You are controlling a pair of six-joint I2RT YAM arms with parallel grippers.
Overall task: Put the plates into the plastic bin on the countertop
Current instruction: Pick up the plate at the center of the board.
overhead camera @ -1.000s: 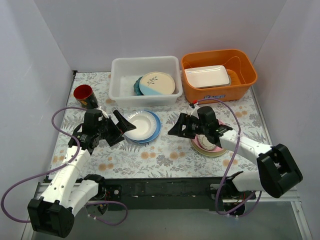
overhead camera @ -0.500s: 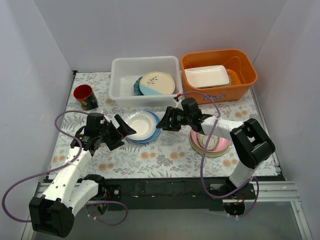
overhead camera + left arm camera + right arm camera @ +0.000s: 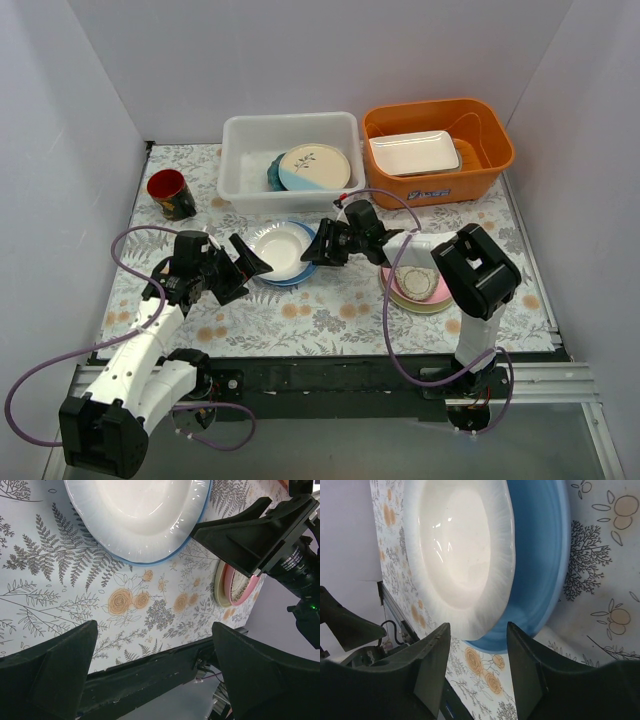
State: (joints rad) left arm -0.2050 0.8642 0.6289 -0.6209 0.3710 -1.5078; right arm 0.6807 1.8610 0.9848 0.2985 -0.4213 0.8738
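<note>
Right wrist view: the right pincer (image 3: 477, 629) stands half-wide astride the rim of the white plate (image 3: 462, 550), which is nested in the blue plate (image 3: 542, 555) on the tabletop (image 3: 330, 312); nothing is clamped yet. Judged a pick-up: close on the rim, lift, and carry it to the bin (image 3: 290, 117) just behind. The left pincer (image 3: 238, 268) gapes wide on the plates' opposite side, leaving little room.
</note>
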